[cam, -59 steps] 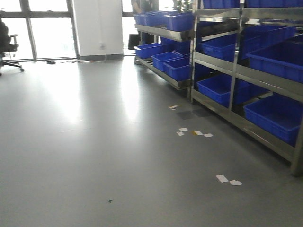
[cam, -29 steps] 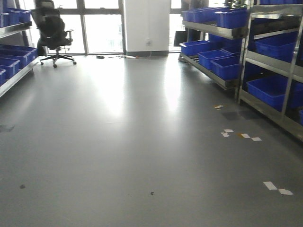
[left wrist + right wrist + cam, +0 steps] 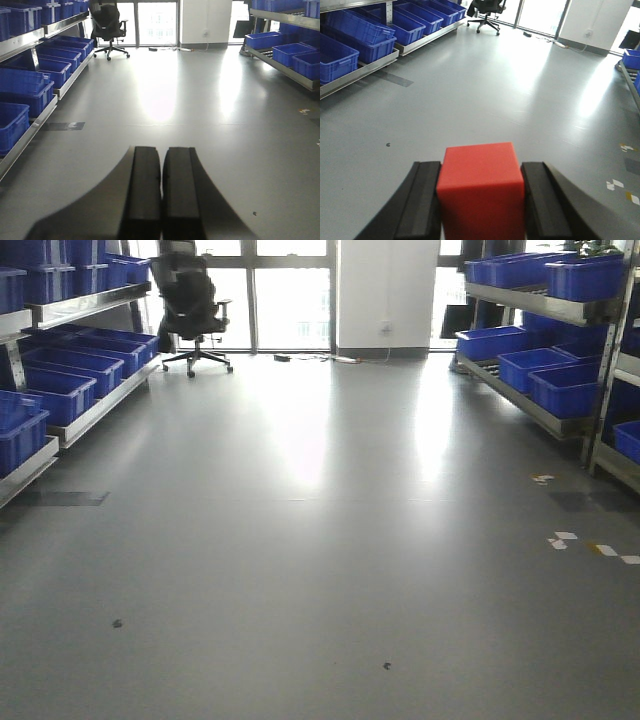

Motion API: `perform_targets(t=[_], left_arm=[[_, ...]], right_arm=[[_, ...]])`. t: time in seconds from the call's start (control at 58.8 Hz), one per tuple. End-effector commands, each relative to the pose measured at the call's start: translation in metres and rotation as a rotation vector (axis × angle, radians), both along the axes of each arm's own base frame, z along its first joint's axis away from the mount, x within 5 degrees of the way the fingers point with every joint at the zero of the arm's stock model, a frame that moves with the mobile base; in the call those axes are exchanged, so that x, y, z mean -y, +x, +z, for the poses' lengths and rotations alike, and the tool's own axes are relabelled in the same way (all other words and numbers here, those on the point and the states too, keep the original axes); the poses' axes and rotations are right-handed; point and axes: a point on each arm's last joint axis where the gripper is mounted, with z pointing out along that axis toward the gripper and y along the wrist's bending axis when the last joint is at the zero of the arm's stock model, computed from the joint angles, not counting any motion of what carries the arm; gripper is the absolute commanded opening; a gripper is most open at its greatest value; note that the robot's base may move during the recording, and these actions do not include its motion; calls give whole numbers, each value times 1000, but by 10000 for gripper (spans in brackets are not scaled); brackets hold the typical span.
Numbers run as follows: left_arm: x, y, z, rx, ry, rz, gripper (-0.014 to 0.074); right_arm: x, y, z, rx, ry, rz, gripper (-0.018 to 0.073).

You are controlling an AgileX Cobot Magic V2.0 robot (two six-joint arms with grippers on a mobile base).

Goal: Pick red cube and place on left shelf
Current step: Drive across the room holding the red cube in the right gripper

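The red cube (image 3: pixel 481 185) fills the bottom middle of the right wrist view, clamped between the black fingers (image 3: pixel 422 200) of my right gripper (image 3: pixel 481 167), high above the grey floor. My left gripper (image 3: pixel 161 150) is shut, its two black pads pressed together with nothing between them. The left shelf (image 3: pixel 95 408), a low metal rack loaded with blue bins (image 3: pixel 58 390), runs along the left wall ahead. The same left shelf (image 3: pixel 30 132) shows at the left of the left wrist view, and the left shelf (image 3: pixel 362 70) also appears at upper left of the right wrist view.
A black office chair (image 3: pixel 190 300) stands by the windows at the far left. A right-hand rack (image 3: pixel 540 410) with blue bins lines the right wall. A white pillar (image 3: pixel 385 295) is at the back. White tape scraps (image 3: pixel 565 538) lie on the floor at right.
The front view has swung left: the right rack slid toward the right edge, and the chair and left shelf came into view.
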Motion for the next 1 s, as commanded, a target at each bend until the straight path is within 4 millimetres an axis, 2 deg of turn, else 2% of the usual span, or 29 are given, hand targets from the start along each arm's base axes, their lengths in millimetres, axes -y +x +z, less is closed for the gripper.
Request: perform_targets(t=[0.0, 0.986], left_arm=[[0, 0, 1, 80, -9, -5, 101], [0, 0, 1, 80, -9, -5, 101]], right_arm=[[1, 0, 15, 93, 30, -15, 62], [1, 0, 15, 92, 29, -15, 62]])
